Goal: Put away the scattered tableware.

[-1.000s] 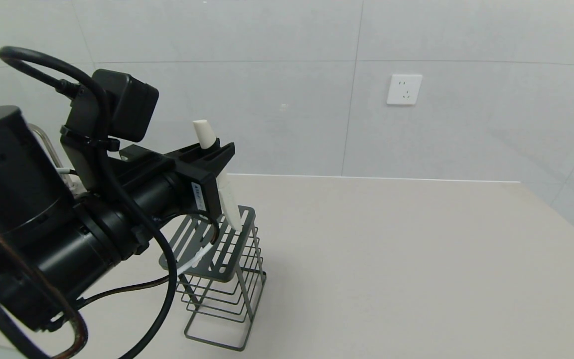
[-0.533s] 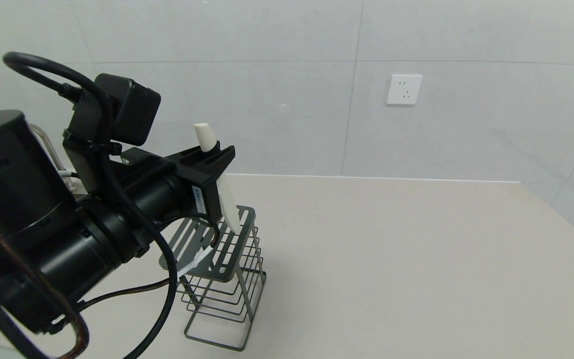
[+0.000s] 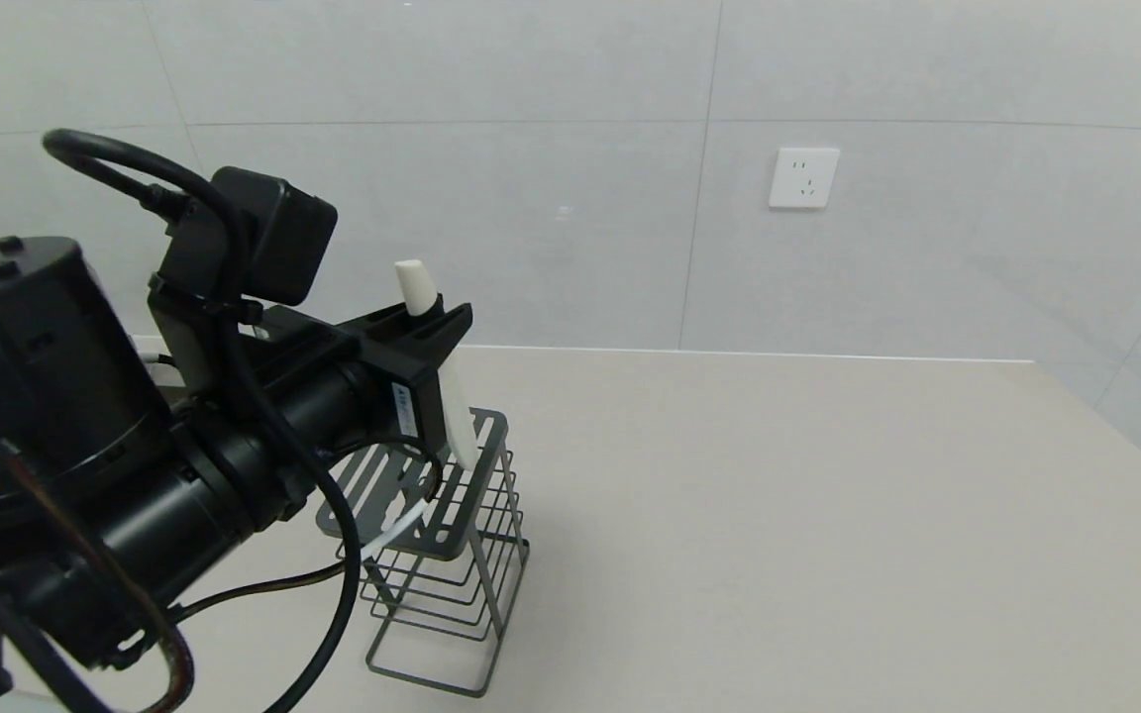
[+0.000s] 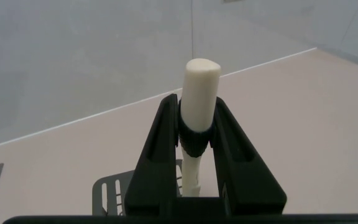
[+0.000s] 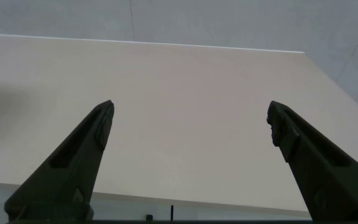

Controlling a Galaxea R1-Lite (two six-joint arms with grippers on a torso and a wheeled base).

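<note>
LEFT TO RIGHT: A white utensil (image 3: pixel 414 287) is gripped by the left gripper (image 3: pixel 437 327) directly above a wire rack (image 3: pixel 452 564). The fingers (image 4: pixel 163 143) are clenched on its shaft a little below the rounded upper end, which is left standing clear above them. The utensil is held nearly upright, tilted slightly. Its narrower lower end is brought down to the rack's slotted top plate (image 3: pixel 402 495), near the corner farthest from the arm. Whether the tip is touching the plate or has entered a slot cannot be told. The rack, built of thin dark wires under the flat plate, is stood on a pale tabletop (image 3: pixel 828 515), near the grey tiled wall (image 3: pixel 531 198) behind it. To the right of the rack, well apart and higher up, a white socket (image 3: pixel 803 177) is set into that wall. The right gripper (image 5: pixel 190 124) is held above the tabletop, apart from the rack. Its fingers (image 5: pixel 73 165) are released and spread wide, and the pale surface is seen between them.
</note>
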